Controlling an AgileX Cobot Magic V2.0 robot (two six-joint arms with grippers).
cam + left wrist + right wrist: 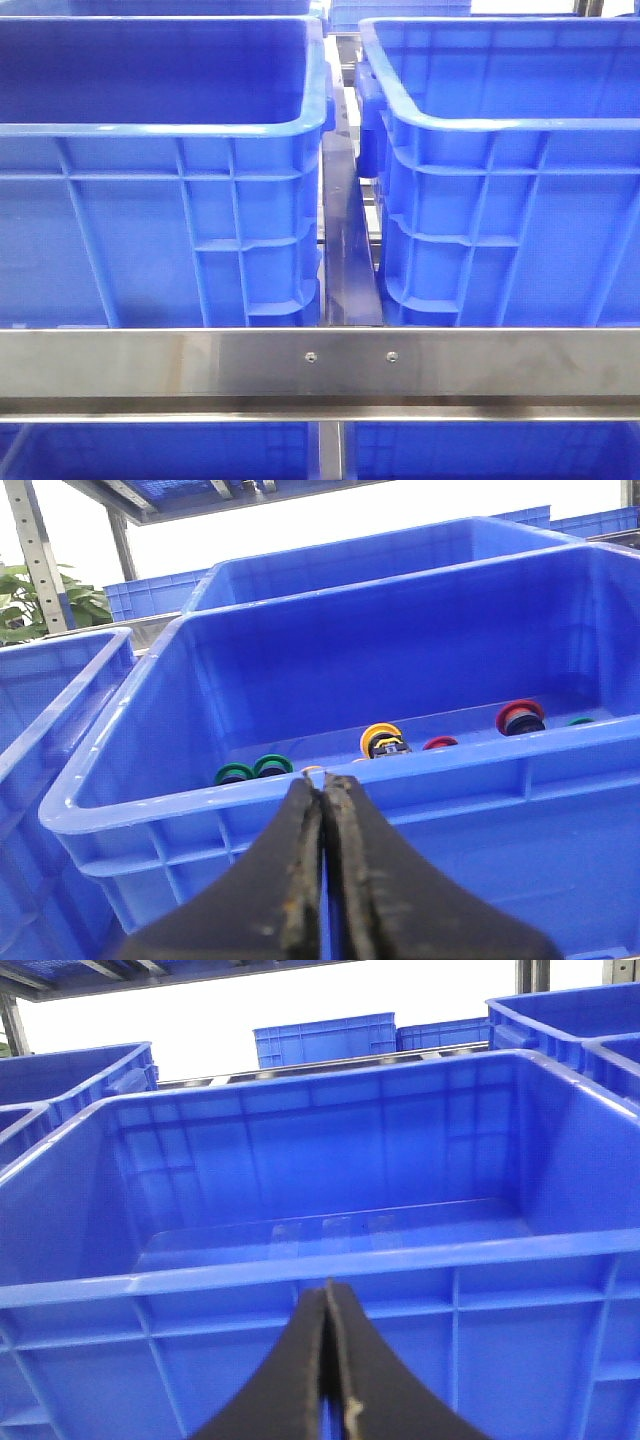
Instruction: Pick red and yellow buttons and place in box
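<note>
In the left wrist view a blue crate (140, 805) holds several round buttons: a yellow one (380, 738), a dark red one (519, 716), a second red one (440, 744) and green ones (252, 770). My left gripper (322, 782) is shut and empty, just outside that crate's near wall, tips at rim height. In the right wrist view a like blue box (200, 1278) is empty inside. My right gripper (328, 1286) is shut and empty, outside its near wall below the rim. The front view shows two blue crates (150, 200) (500, 200); no gripper or button shows there.
A steel rail (320, 365) crosses in front of the crates and a metal strip (345, 250) fills the gap between them. More blue crates stand behind (325, 1038), beside (50, 700) and below (150, 450). A green plant (50, 600) is off to one side.
</note>
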